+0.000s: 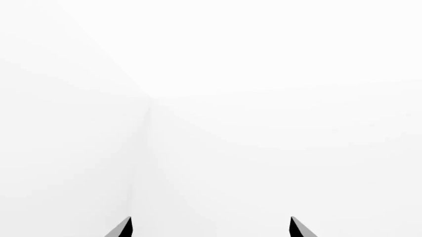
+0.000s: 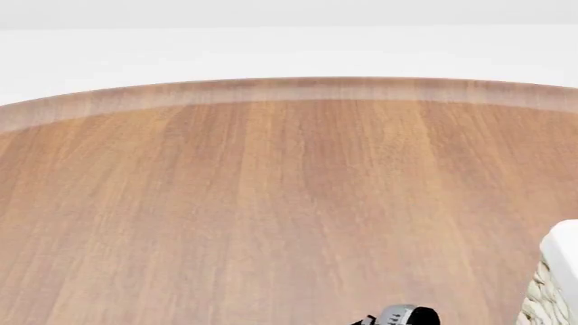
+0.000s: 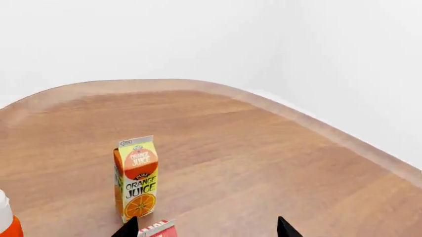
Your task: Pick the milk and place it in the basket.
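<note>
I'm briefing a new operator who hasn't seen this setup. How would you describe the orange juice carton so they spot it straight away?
In the right wrist view, look at the wooden table. The orange juice carton stands upright on it, a tall yellow-orange gable-top box with "Orange Juice" lettering and an orange slice at its base. It towers over the red carton top just in front, and over the white and orange object at the picture's edge.

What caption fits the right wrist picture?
Open right claw nears the red milk beside the upright orange juice carton.
</note>
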